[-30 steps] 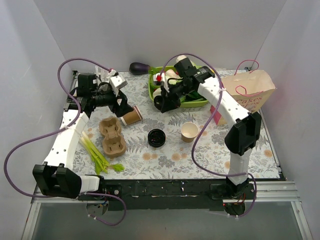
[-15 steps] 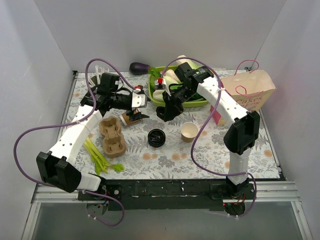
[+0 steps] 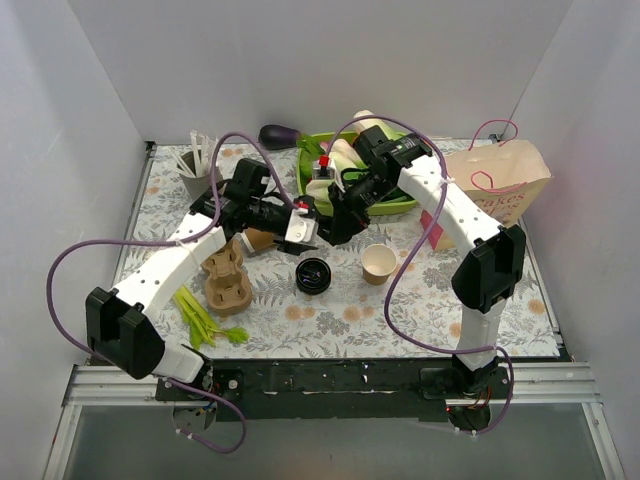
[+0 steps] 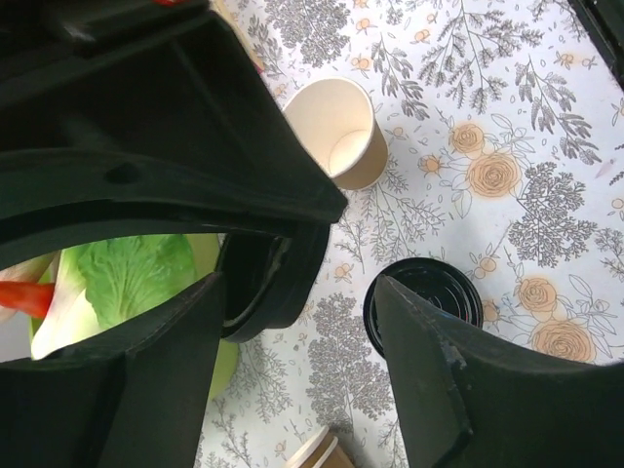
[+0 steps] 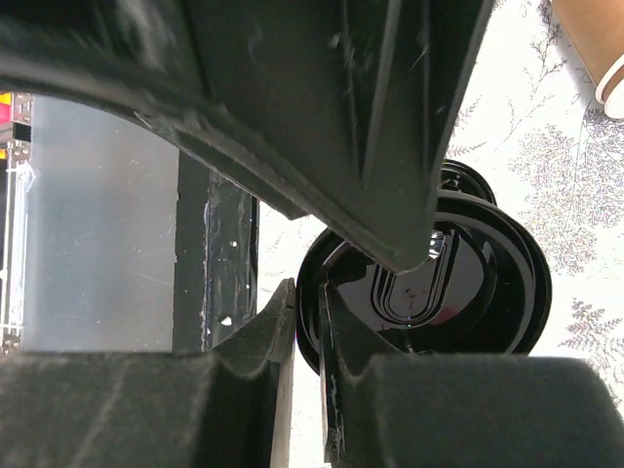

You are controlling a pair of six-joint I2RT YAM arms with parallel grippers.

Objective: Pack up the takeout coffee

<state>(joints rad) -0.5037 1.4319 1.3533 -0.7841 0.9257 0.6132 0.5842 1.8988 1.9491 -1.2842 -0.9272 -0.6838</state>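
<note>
Right gripper (image 3: 335, 225) pinches a black lid (image 5: 458, 283); left gripper (image 3: 305, 232), at its nine o'clock, gapes empty. Looks like a handover: next, lid into left gripper.

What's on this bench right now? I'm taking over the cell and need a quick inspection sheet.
Surface: floral cloth, flat.
Job's things: open cup upright; second cup on its side; black lid on the cloth.
Clutter: pulp tray, green stalks, stick cup, green basket, paper bag.
Grippers: left gripper open; right gripper shut on held lid.
Cables: purple cables looping off both arms.
Surroundings: white walls.
</note>
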